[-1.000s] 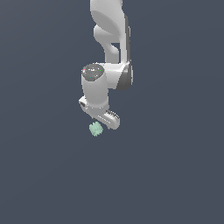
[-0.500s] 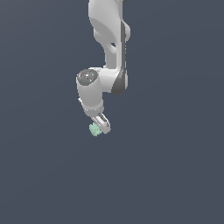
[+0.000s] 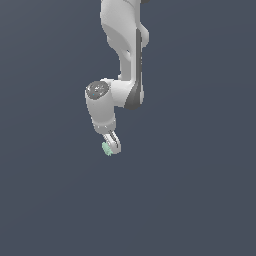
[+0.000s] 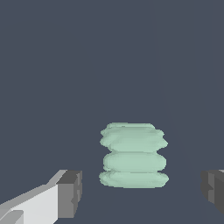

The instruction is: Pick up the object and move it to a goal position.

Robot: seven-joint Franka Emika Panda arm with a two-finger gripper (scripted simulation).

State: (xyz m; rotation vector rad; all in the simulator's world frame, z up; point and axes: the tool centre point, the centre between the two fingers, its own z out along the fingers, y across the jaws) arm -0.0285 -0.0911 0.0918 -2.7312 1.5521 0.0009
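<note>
The gripper (image 4: 140,194) is seen with jaws spread, one dark pad (image 4: 70,194) on each flank of the object (image 4: 133,155), untouched. In the exterior view the object (image 3: 106,148) sits at the fingertips' nine o'clock. It is judged light and stiff; its ridged sides should be pinched squarely at mid-height

Pale mint-green ridged object (image 4: 133,155) sits upright, like stacked lumpy layers

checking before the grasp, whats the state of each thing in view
gripper: open, fingers on either side of the object, not touching it
mint-green object: between the fingers, not gripped, ridged sides facing the wrist camera
arm: reaching down, gripper right at the object in the exterior view
</note>
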